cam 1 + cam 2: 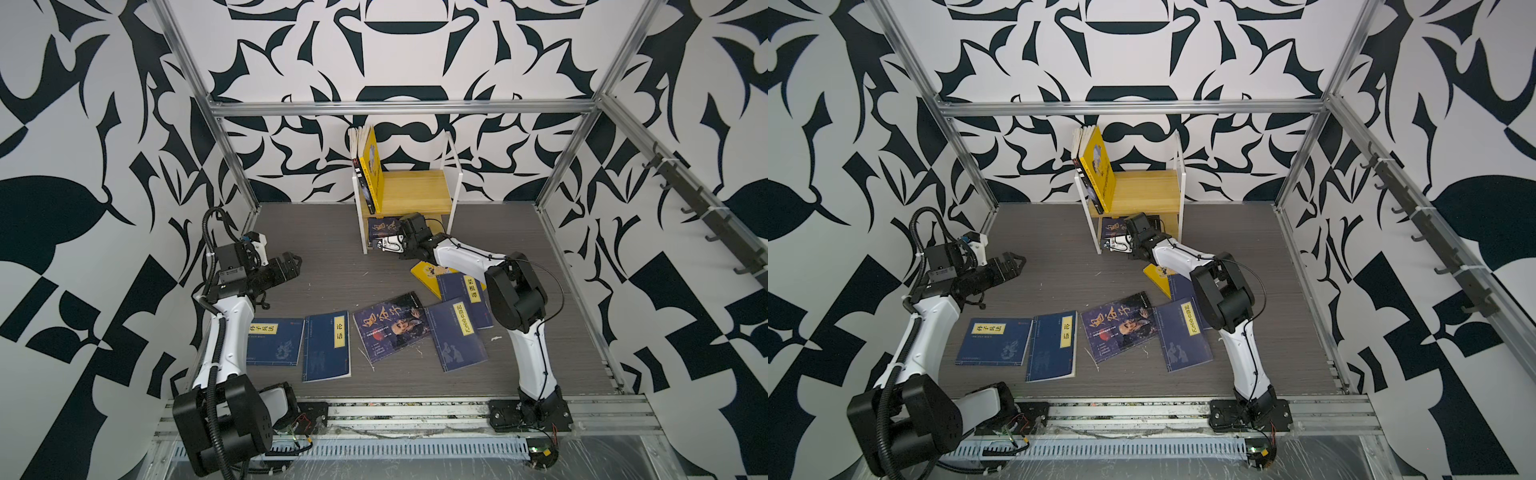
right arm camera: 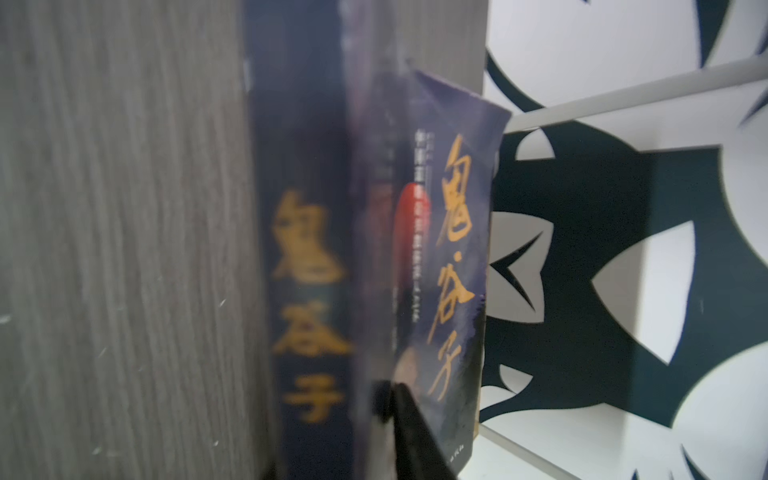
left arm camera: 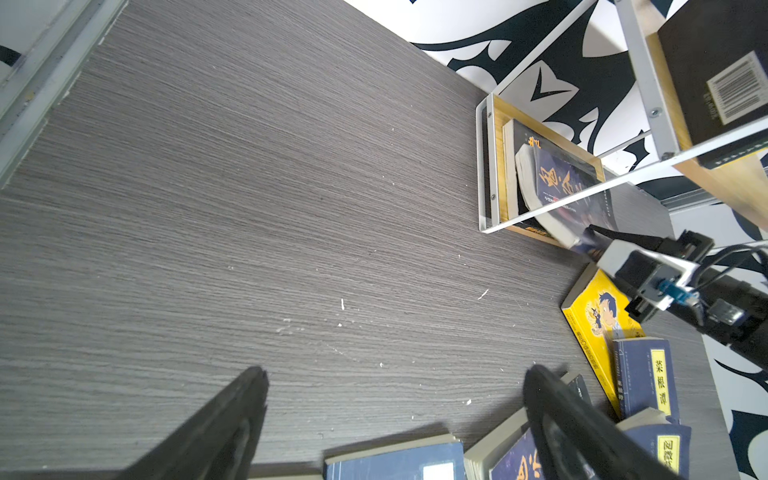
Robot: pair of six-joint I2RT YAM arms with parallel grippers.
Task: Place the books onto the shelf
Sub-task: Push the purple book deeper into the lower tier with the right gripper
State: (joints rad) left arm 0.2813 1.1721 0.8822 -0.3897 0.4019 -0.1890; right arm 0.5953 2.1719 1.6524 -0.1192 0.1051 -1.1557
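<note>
The likeliest slip, I judge, is the navy calligraphy book [image 1: 380,229] sliding back out. It sits at the left end of the lower tier of the shelf [image 1: 415,191], but its front edge and near corner reach past the front post [image 1: 365,232] toward the counter [image 1: 332,266], so a withdrawal that drags on the cover could pull it off. The right fingers [image 2: 409,428] are at that front edge, one lying on the cover; whether they clamp it or have let go I cannot tell. One corner of the cover curls up in the right wrist view and could catch if the book is pushed deeper. A hard push might also shift the shelf and tip the books leaning on the upper tier [image 1: 371,170]. The book appears to lie rather than stand, cover up, spine facing the front. Its long axis runs along the shelf's length, title head toward the left end. A darker book [image 3: 552,141] shows under or behind it, I cannot tell which. The left fingers [image 3: 232,419] are spread wide and empty above the counter, apart from the six books [image 1: 326,345] lying there.
</note>
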